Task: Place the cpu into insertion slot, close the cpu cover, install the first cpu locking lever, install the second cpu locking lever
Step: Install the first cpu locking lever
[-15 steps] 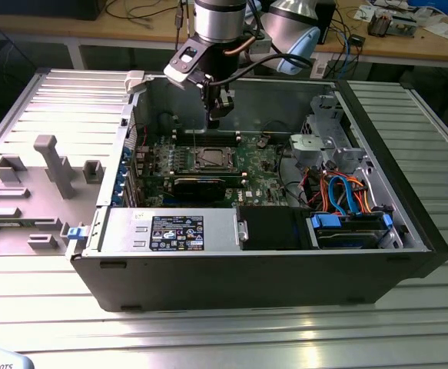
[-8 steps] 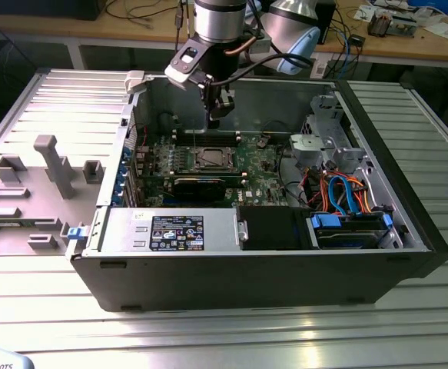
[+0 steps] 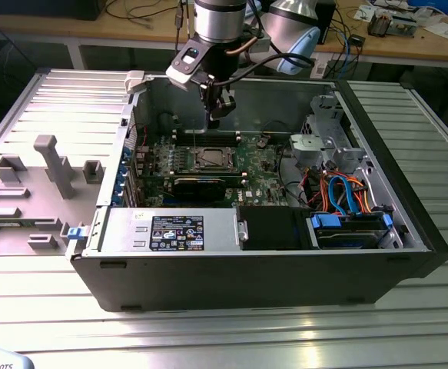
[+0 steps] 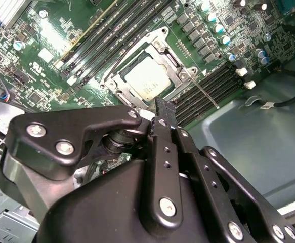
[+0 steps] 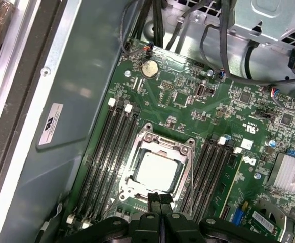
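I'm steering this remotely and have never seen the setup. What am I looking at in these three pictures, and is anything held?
The exterior view shows one robot arm reaching into an open computer case that lies on a ribbed metal table. Both wrist views look down past the gripper at the green motherboard. The cpu lies on the board, with the cpu cover framing it. The jaws are shut near the cover's edge, holding nothing.
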Motion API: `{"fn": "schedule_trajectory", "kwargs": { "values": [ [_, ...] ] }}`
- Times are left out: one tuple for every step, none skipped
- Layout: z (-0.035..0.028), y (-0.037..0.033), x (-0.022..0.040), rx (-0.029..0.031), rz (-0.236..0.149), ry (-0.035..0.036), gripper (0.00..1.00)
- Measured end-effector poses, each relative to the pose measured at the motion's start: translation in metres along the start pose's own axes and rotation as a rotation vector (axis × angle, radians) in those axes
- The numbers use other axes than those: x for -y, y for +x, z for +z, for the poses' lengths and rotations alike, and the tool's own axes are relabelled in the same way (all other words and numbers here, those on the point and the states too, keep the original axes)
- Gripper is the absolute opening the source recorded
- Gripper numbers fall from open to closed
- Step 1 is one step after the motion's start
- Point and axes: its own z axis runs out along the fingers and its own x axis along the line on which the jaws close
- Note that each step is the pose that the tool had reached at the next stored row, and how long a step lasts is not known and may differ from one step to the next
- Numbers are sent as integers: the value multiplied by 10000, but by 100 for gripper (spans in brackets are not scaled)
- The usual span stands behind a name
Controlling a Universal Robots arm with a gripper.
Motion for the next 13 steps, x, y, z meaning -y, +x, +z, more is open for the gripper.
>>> {"fn": "schedule_trajectory", "kwargs": {
  "values": [
    [0, 0, 0, 0, -37, 0, 11],
    [0, 0, 0, 0, -88, -1, 11],
    [0, 0, 0, 1, -121, 0, 11],
    [0, 0, 0, 2, -185, -1, 11],
    [0, 0, 0, 3, -226, -1, 11],
    [0, 0, 0, 3, -256, -1, 11],
    [0, 0, 0, 4, -311, -1, 11],
    [0, 0, 0, 4, -345, -1, 11],
    [0, 0, 0, 5, -375, -2, 11],
    [0, 0, 0, 5, -420, -2, 11],
    [0, 0, 0, 5, -450, -2, 11],
    [0, 0, 0, 5, -495, -3, 11],
    [0, 0, 0, 6, -527, -2, 11]
  ]
}}
